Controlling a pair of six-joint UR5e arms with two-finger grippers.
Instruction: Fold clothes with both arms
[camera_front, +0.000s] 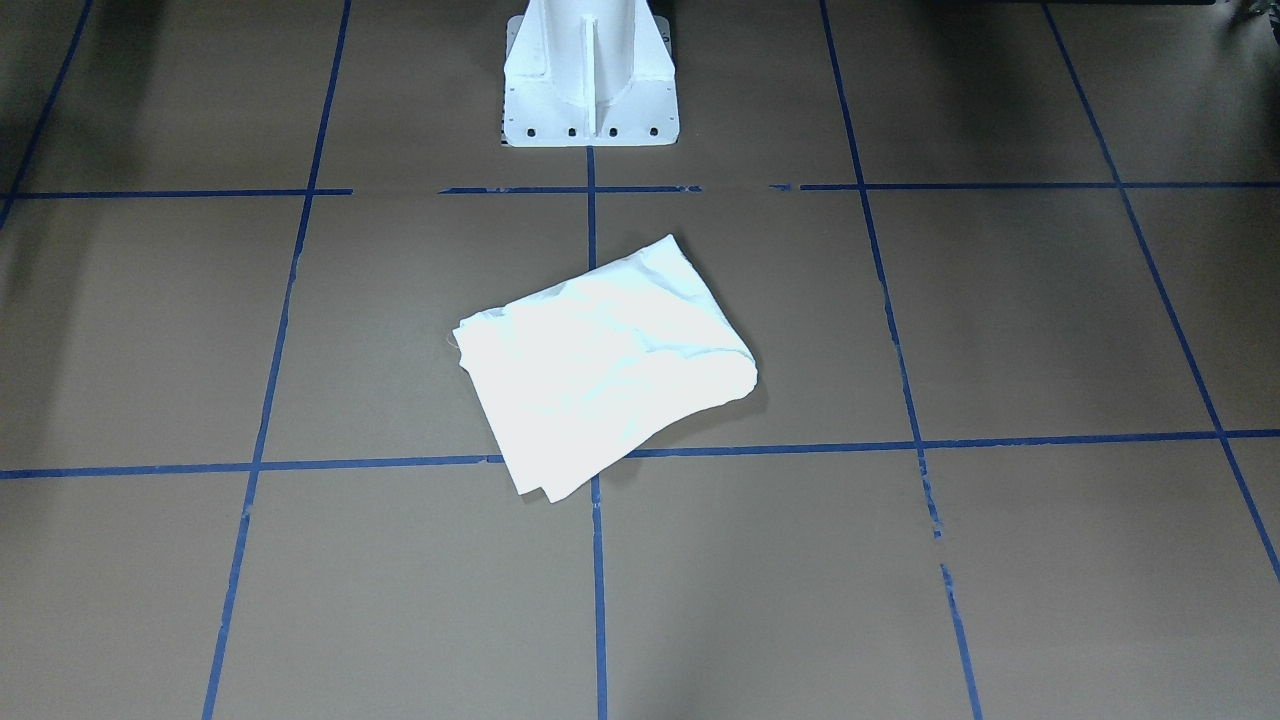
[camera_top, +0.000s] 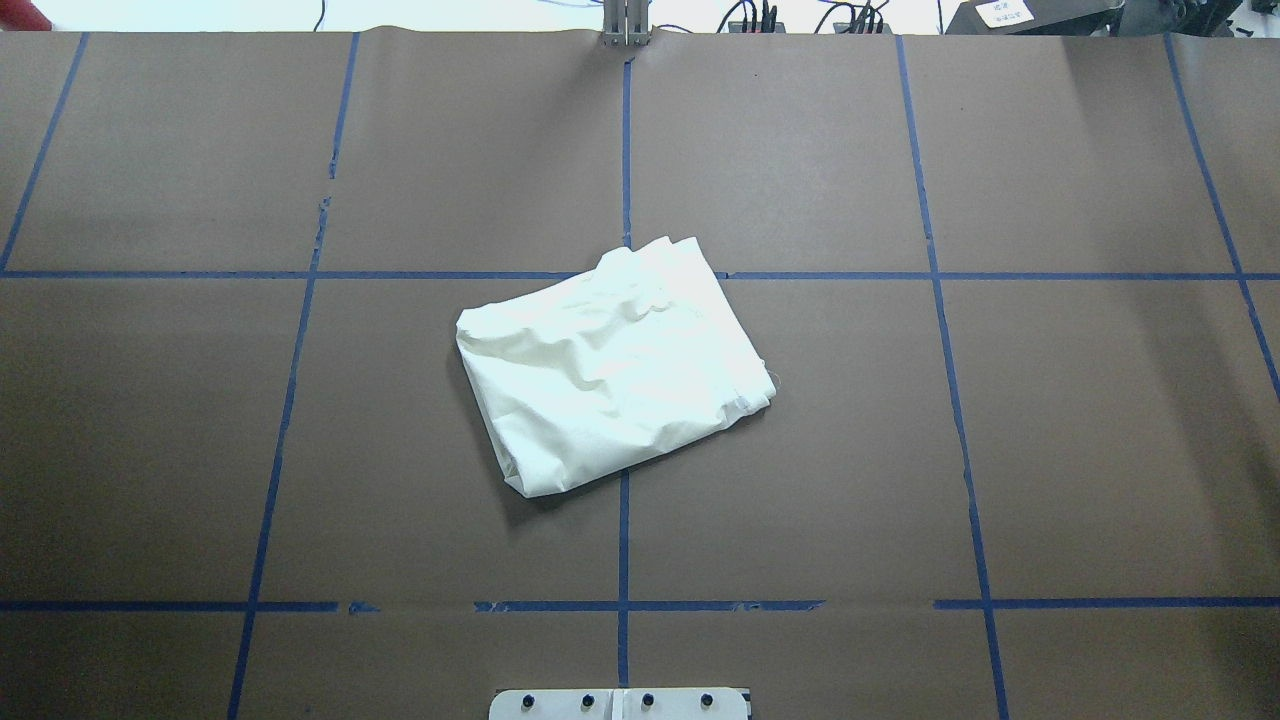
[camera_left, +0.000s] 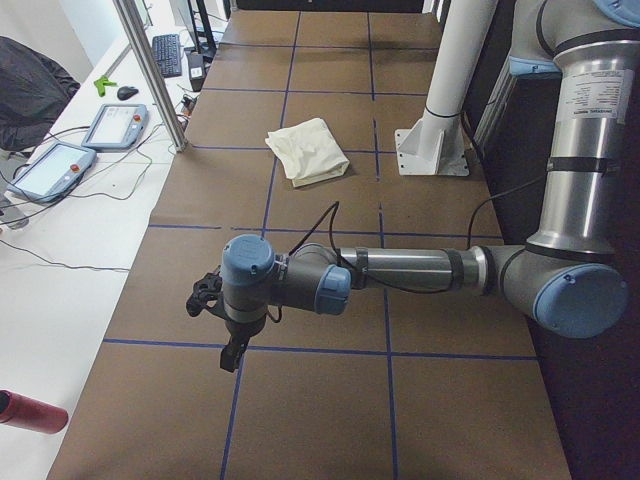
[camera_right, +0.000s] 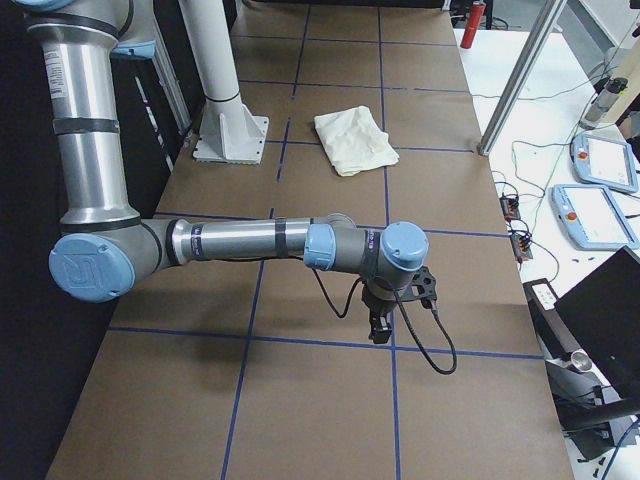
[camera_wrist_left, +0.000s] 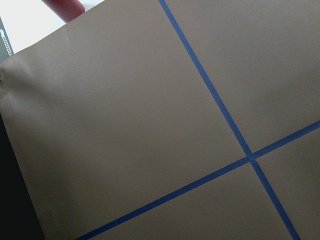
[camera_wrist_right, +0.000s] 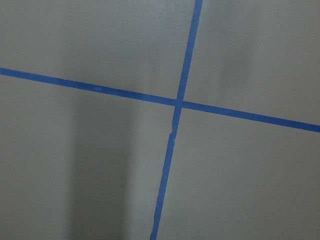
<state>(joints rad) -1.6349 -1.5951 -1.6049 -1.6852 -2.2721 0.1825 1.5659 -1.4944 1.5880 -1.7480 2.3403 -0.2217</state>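
Two arms stretch out low over the brown table (camera_front: 1000, 320), one toward each end, and you can see them only from the side cameras. The left arm (camera_left: 400, 270) lies almost level, with the left gripper (camera_left: 232, 355) pointing down above a blue tape line (camera_left: 330, 348). The right arm (camera_right: 240, 242) is posed much the same way, and the right gripper (camera_right: 380, 328) hangs over a tape line at its own end. From these side views I cannot tell you whether either claw is spread or pressed together. Each wrist camera shows you brown paper and crossing tape, and the left one also catches the table's edge and something red beyond it.

The shirt (camera_front: 600, 365) lies in the middle of the table, in front of the white pedestal (camera_front: 590, 80) and well apart from both grippers. It is folded into a rough, wrinkled rectangle, set askew to the grid, with a plain white face up. One corner covers a crossing of the tape lines.
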